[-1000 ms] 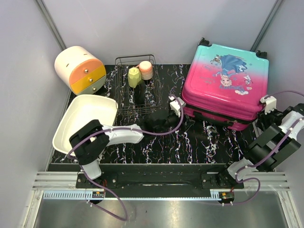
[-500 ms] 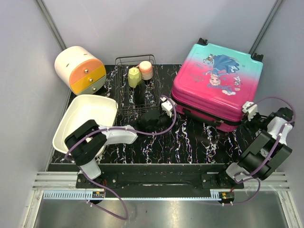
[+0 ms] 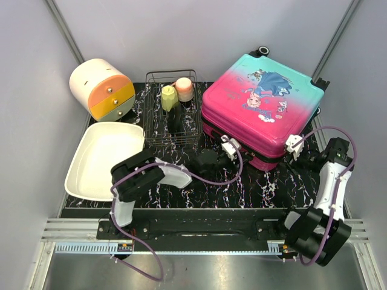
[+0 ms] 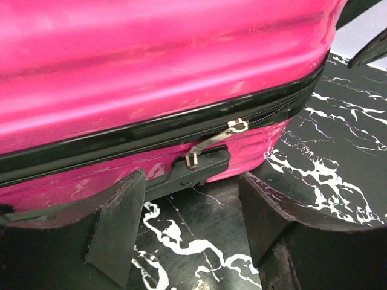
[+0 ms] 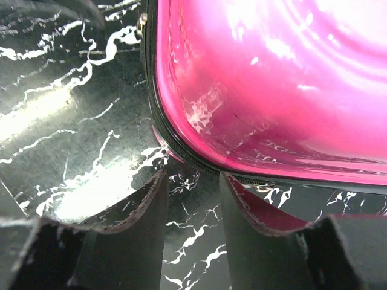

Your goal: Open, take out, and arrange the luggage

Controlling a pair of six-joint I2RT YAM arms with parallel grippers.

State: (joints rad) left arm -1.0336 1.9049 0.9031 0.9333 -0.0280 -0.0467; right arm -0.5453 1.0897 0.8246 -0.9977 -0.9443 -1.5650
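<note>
Suitcase (image 3: pixel 260 109): closed, lying flat with the printed lid up, upper right of the top view, on the black marbled table (image 3: pixel 254 181).
Zipper pull (image 4: pixel 211 142): on the near side seam, just ahead of the left fingers.
Left gripper (image 4: pixel 190 181): facing the suitcase's near side, jaws wide, gripping nothing.
Right gripper (image 5: pixel 192 176): at the suitcase's lower-right corner, jaws narrowly parted, only table between them.

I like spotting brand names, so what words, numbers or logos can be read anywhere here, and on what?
Nothing here can be read for certain.
On the luggage lid: small marks beside the cartoon girl print, too small to read.
On the drawer box: no lettering visible.
In the wrist views: only pink shell and the zipper pull, no lettering.
</note>
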